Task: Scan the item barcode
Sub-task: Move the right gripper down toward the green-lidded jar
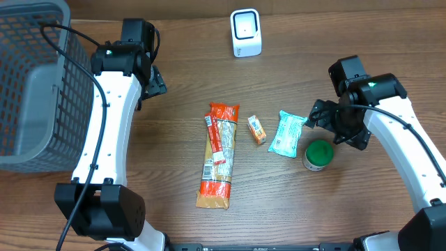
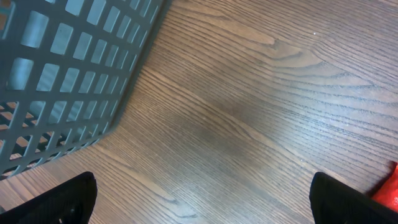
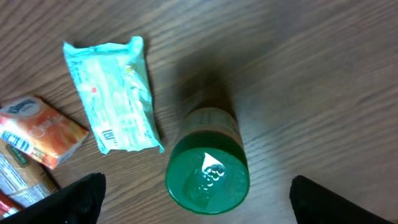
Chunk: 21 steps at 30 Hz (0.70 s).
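Observation:
Several items lie mid-table: a long orange packet [image 1: 217, 155], a small orange box [image 1: 256, 130] [image 3: 43, 130], a teal packet [image 1: 287, 133] [image 3: 115, 93] with a small barcode facing up, and an upright green-lidded jar [image 1: 319, 155] [image 3: 208, 177]. A white scanner [image 1: 245, 33] stands at the back. My right gripper [image 1: 338, 127] [image 3: 202, 202] hangs open just above the jar, one finger on each side of the lid, touching nothing. Beside the basket, my left gripper [image 1: 150, 80] [image 2: 208, 202] is open over bare wood and holds nothing.
A grey mesh basket [image 1: 28, 84] [image 2: 56, 62] fills the far left corner. In the left wrist view, a red packet edge [image 2: 388, 190] shows at the right border. A slim red packet also lies on the long orange packet.

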{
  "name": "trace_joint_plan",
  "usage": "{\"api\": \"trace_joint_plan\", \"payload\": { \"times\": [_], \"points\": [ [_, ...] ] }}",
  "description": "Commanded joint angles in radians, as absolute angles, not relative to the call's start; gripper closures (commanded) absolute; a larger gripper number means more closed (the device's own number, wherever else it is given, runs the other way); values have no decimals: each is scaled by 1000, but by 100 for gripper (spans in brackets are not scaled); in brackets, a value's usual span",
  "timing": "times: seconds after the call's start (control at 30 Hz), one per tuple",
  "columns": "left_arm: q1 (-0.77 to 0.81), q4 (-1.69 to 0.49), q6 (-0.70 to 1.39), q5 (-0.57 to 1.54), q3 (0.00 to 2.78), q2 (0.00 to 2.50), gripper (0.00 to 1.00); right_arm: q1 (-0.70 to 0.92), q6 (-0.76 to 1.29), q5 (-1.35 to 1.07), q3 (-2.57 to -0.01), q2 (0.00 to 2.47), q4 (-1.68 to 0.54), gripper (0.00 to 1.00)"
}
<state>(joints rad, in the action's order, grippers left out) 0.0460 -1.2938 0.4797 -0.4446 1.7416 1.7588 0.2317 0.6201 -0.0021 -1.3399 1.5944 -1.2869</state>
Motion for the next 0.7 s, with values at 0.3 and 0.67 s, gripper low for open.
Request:
{"api": "trace_joint_plan", "payload": {
  "times": [0.3,0.67],
  "points": [
    [53,-1293,483,-443,1754,1752,0,313,846,-2,-1154,1584,-1170,9],
    [53,-1293,483,-443,1754,1752,0,353,845,34,-1080,1584,-1102,17]
  ]
}}
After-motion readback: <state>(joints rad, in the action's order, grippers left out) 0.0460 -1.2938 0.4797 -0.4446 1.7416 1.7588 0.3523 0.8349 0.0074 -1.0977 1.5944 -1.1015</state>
